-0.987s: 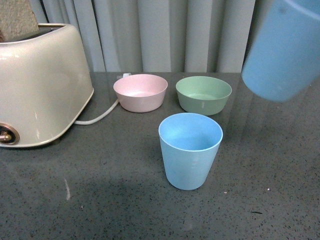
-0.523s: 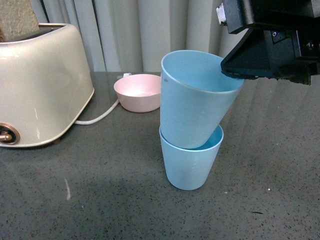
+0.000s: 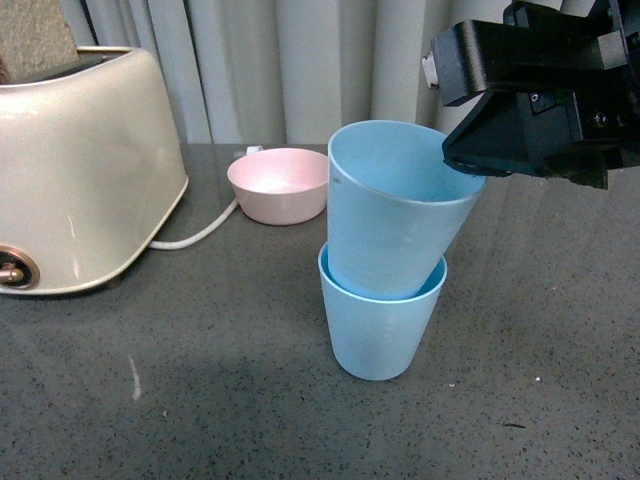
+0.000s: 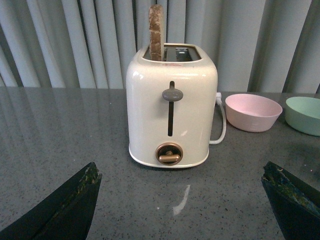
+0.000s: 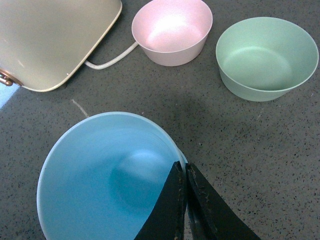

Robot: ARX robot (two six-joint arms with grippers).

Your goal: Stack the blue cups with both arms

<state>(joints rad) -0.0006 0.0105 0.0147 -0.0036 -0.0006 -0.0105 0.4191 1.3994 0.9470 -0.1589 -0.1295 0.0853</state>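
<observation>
On the dark speckled table (image 3: 200,400), nearest to me, the lower blue cup (image 3: 380,335) stands upright. The upper blue cup (image 3: 395,215) has its base down inside the lower one. It is only partly seated and a little tilted, so most of its wall is clear above the lower rim. The right gripper (image 3: 458,160) comes in from the right and pinches the upper cup's rim. In the right wrist view its two black fingers (image 5: 172,205) are closed tight, one inside the wall and one outside.

The left gripper (image 4: 180,172) hovers low over the table well to the left. Its fingers are spread wide with nothing between them, and it faces the end of a cream toaster (image 3: 80,170). A slice of bread (image 4: 156,30) stands up out of the toaster's slot.

A white cord (image 3: 195,236) runs from the toaster across the table toward a pink bowl (image 3: 280,185), which sits behind the cups. Just beside that is a green bowl (image 5: 267,57), apart from it; in the front view the stacked cups hide it. Pale pleated curtains (image 3: 300,60) hang at the back.
</observation>
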